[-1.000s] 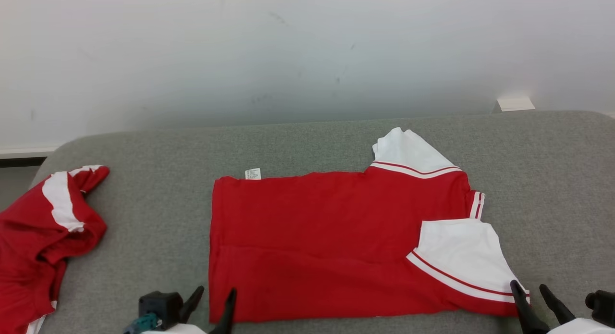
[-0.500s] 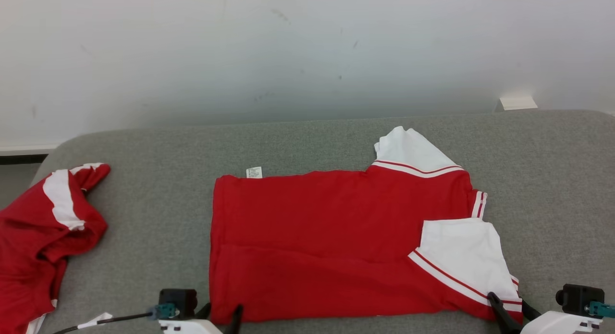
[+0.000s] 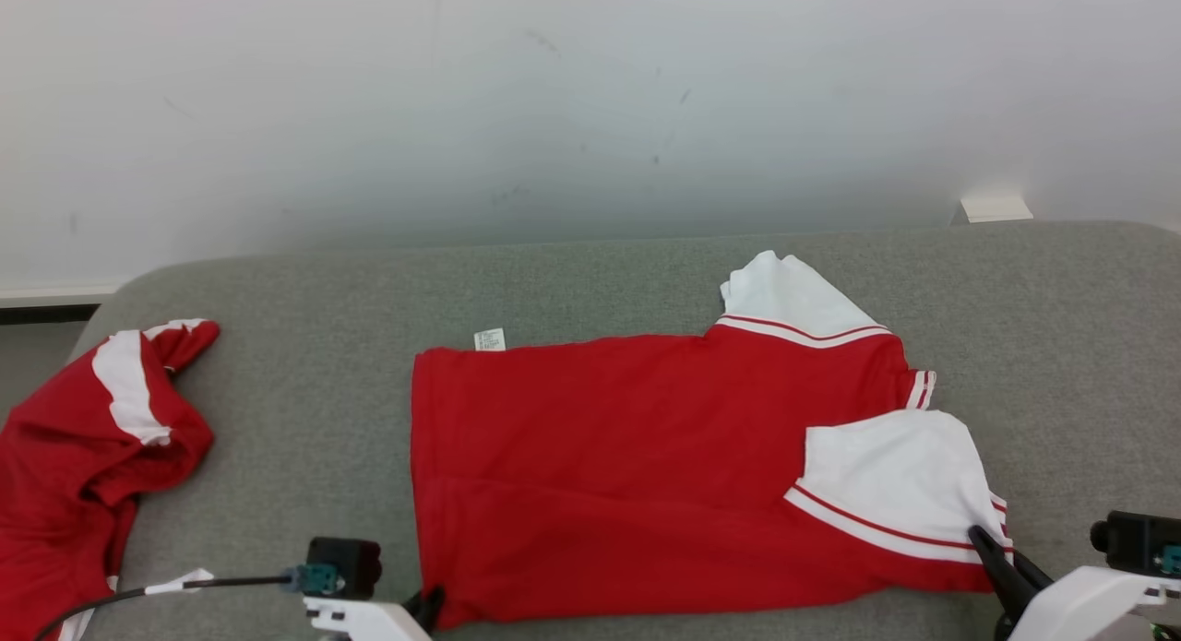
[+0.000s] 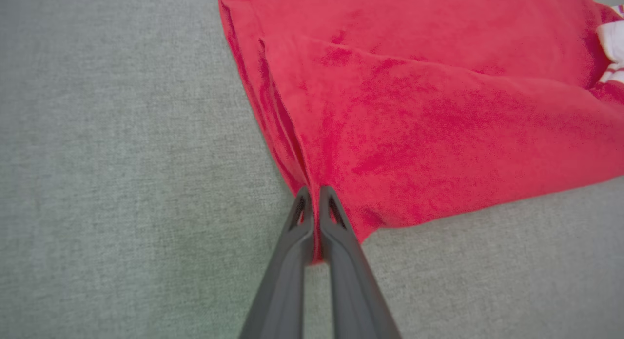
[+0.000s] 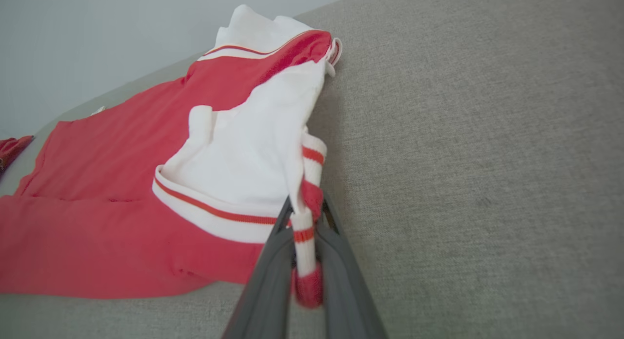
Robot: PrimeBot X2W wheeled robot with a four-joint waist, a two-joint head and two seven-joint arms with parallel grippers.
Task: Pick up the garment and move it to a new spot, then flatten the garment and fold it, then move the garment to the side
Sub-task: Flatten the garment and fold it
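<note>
The garment is a red shirt with white sleeves, lying folded lengthwise on the grey cushion, hem to the left. My left gripper is shut on its near-left hem corner; in the left wrist view the two fingers of that gripper pinch the red fabric. My right gripper is shut on the striped cuff of the near white sleeve; the right wrist view shows the cuff lifted and clamped in that gripper.
A second red and white garment lies crumpled at the cushion's far left edge. A pale wall rises behind the cushion, and a small white block sits at the back right. Bare grey cushion lies right of the shirt.
Both grippers went from open beside the shirt's near corners to shut on them. The near edge has lifted slightly. The head camera has shifted a little.
</note>
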